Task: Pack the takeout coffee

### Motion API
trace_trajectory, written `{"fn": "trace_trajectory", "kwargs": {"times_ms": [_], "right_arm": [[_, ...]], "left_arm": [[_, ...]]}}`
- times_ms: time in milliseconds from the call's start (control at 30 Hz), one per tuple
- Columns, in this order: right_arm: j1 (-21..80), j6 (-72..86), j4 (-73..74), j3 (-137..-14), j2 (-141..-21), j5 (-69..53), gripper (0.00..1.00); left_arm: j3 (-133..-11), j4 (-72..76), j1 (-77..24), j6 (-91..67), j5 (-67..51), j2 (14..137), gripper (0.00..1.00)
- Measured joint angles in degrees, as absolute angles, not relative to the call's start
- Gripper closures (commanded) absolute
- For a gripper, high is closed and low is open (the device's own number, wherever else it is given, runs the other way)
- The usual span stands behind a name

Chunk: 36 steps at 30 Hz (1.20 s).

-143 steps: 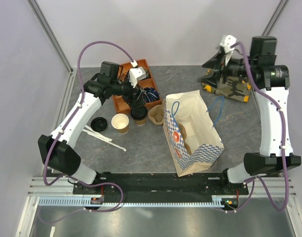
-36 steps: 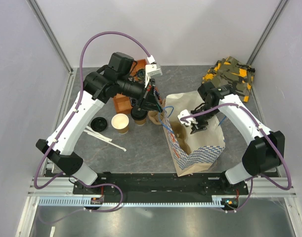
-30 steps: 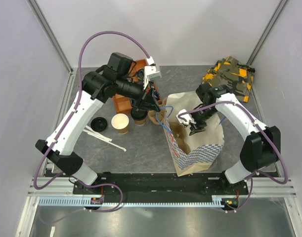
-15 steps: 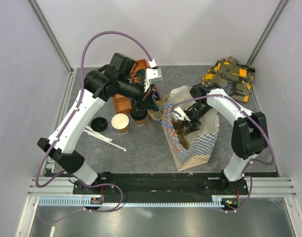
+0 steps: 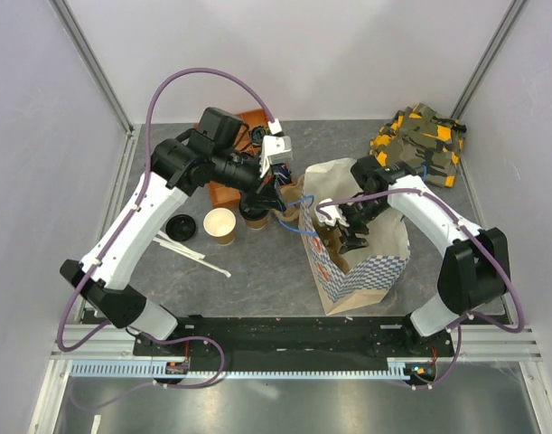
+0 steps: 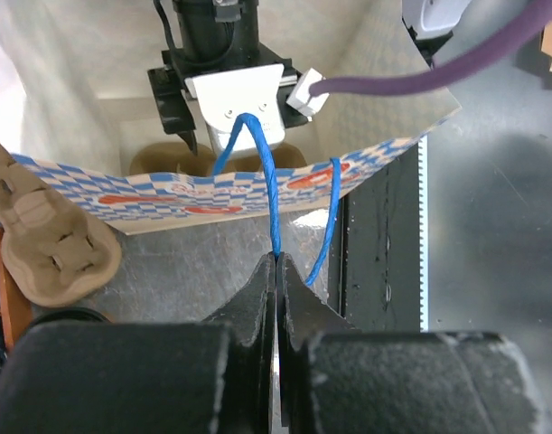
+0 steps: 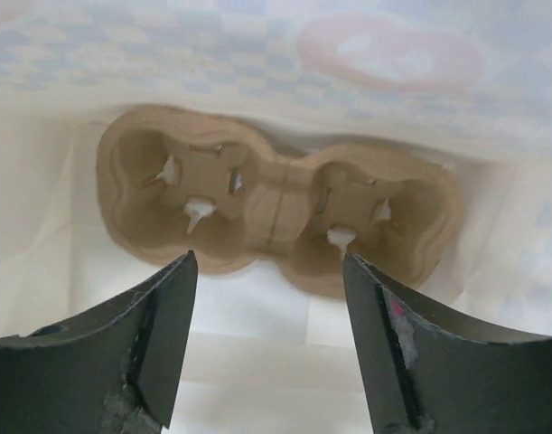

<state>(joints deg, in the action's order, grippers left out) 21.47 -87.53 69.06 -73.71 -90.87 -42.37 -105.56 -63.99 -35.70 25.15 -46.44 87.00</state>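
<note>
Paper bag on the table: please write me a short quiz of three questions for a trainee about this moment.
1. True or false: the left hand is shut on the blue handle of the paper bag.
2. What lies inside the bag, below the open right hand? A) a cardboard cup carrier B) a spoon C) a sandwich
3. Where does the takeout coffee stand?
Key: 1 true; 2 A; 3 on the table, outside the bag.
</note>
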Motion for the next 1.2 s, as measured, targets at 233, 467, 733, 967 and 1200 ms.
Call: {"fn": "trace_trajectory", "kwargs": {"times_ms": [233,467,733,967,1200], "right_arm": [[23.4,-82.5,63.5,-73.3,-91.7,-42.0,0.29],[23.0,-77.1,62.7,-75.7,-91.9,-41.7,0.25],[23.0,-76.1,61.8,-73.7,-86.2,-41.5,0.28],[23.0,-76.8,59.2,-68.4,-87.1,-38.2,0.30],[23.3,-76.4,55.4,-66.7,-88.3,-35.8,0.29]], "left_arm": [[-101.1,-62.1,-35.7,25.8,-46.4,82.8,0.98],[-99.6,-60.6,-35.7,27.2,-46.3,82.2,0.98],[-97.3,-58.5,-35.8,27.6,-46.3,81.2,0.98],[-94.2,-57.1,-35.9,27.4,-45.5,78.5,0.98],[-93.5,-55.5,-35.9,26.5,-45.0,78.3,0.98]]}}
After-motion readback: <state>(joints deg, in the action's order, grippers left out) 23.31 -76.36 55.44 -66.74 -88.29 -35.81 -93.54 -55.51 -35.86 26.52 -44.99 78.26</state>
